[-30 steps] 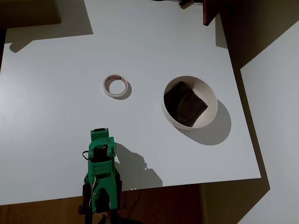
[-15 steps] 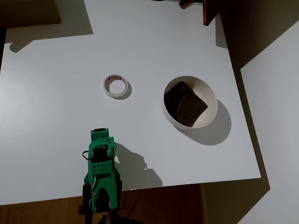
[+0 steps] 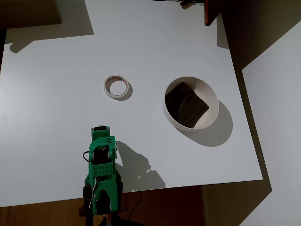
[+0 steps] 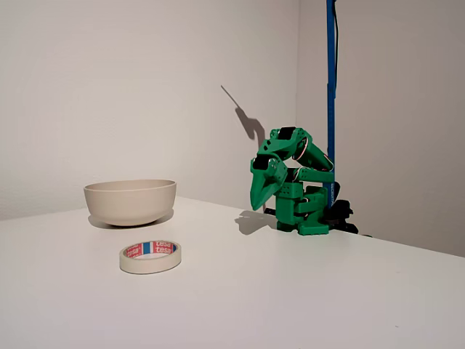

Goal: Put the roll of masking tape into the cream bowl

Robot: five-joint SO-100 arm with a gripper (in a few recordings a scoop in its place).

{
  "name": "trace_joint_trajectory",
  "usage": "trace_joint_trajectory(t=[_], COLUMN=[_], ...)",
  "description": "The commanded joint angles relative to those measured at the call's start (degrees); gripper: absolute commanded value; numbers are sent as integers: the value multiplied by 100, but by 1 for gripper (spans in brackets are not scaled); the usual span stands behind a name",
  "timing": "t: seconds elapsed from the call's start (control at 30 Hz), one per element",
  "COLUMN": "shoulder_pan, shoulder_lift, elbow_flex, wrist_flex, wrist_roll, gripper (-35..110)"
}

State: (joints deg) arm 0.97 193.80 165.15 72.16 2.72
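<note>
The roll of masking tape (image 3: 116, 87) lies flat on the white table, an off-white ring with red print, also seen near the front in the fixed view (image 4: 150, 256). To its right in the overhead view stands the cream bowl (image 3: 209, 94), which is behind the tape in the fixed view (image 4: 131, 202). A dark brown cloth lump (image 3: 186, 106) rests inside it. My green gripper (image 3: 99, 128) is folded back near the table's lower edge, well short of the tape. In the fixed view the gripper (image 4: 256, 203) points down, its fingers together and holding nothing.
The arm's base (image 4: 305, 214) sits at the table edge beside a blue vertical pole (image 4: 330, 87). A dark reddish object (image 3: 210, 12) pokes in at the table's top right corner. A wall stands close behind the table.
The gripper end of the arm has crept slightly toward the tape in the overhead view. Tape and bowl have not moved.
</note>
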Motion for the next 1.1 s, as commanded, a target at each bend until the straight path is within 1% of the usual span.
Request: trace_joint_trajectory(t=[0.0,0.07,0.2,0.3,0.57,0.73,0.93,1.07], shoulder_pan=[132,193,404,545,826,1222,1907,2118], shoulder_lift=[35,-290,-1556,-2048,-3683,-4816,-6715,-7576], elbow_flex=[-782,-1266,-2435,-3094,-5194,-6328,-8350,-9062], wrist_flex=[-176,-255,-352,-387,272,492,1099,1187], wrist_roll=[70,88,97,79,18,-123,-202,-378], gripper=[-8,-8,-8,-8,-8,-8,-8,-8])
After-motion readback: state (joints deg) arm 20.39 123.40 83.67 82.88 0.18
